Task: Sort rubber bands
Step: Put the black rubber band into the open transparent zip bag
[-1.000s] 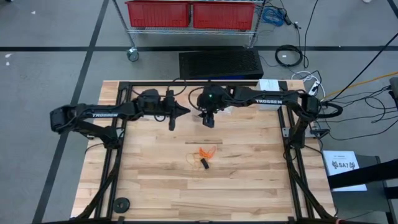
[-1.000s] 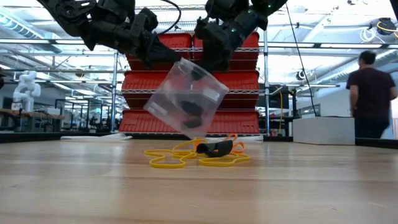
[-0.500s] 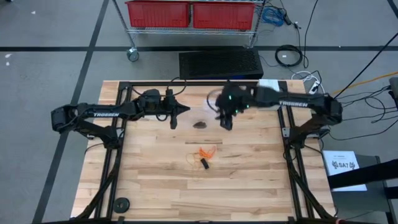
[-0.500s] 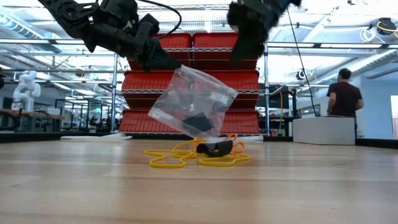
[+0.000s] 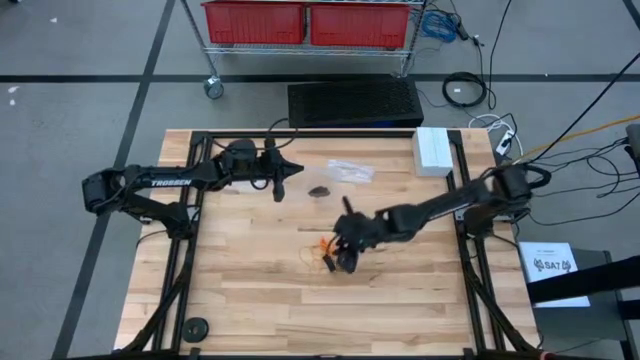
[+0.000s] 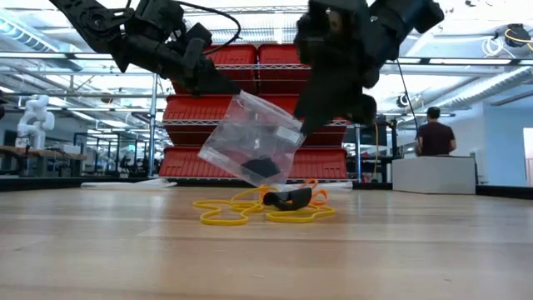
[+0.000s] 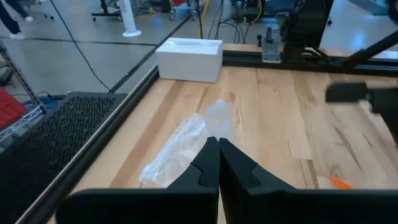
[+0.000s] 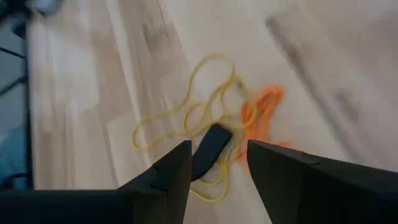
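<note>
The rubber bands lie in a small heap mid-table: orange loops [image 5: 334,243], a black one [image 8: 211,144] and pale yellow ones [image 6: 221,218]. My right gripper [image 8: 217,155] hovers open above the heap, a finger on either side of the black band [image 5: 328,264]. Just left of the middle, my left gripper [image 6: 236,88] is shut on a clear plastic bag [image 6: 254,133] with black bands [image 6: 265,167] in its lower corner. In the left wrist view the shut fingers [image 7: 217,158] hide the hanging bag. My left gripper pinches the clear bag's top corner [image 6: 241,96] between its two shut fingers. The fingers come slanting down from the table's left. The bag hangs tilted below them, its dark load [image 5: 320,191] sagging in the low corner.
A second clear bag [image 5: 352,171] lies flat on the far part of the table, beside a white box [image 5: 432,150]. Black frame rails [image 5: 462,200] border the wood. A black disc [image 5: 195,328] sits near the front left corner. A person [image 6: 433,137] stands in the room behind.
My right gripper has left the bag's mouth, swung toward the table's right, then come toward the near edge and down over the heap, rolling as it went. The bag now hangs from my left gripper alone and has settled slightly.
</note>
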Controlling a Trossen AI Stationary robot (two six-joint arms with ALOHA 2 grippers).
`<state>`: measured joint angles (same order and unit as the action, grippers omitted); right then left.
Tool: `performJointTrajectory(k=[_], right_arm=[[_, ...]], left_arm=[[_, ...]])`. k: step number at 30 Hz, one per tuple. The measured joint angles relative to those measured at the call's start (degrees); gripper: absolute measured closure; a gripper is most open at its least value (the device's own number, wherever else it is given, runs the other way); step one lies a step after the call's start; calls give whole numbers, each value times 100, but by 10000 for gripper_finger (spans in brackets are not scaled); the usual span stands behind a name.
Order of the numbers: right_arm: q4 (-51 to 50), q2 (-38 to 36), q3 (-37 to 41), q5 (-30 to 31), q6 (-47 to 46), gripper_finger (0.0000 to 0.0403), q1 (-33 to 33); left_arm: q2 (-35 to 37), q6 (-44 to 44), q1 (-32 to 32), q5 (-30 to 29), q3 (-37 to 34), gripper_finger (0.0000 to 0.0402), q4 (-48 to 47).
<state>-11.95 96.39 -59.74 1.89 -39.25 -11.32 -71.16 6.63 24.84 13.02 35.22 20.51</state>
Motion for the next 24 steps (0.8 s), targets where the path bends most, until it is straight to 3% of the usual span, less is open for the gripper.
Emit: performJointTrajectory(k=[7, 13, 24], right_arm=[[-897, 1078, -970, 430, -249, 252, -329], [-961, 1641, -1417, 459, -359, 252, -342], [-891, 1793, -1498, 614, -551, 252, -342]], left_arm=[[0, 31, -100, 22, 0, 400, -15], [0, 28, -196, 26, 0, 400, -62], [0, 28, -238, 26, 0, 399, -72]])
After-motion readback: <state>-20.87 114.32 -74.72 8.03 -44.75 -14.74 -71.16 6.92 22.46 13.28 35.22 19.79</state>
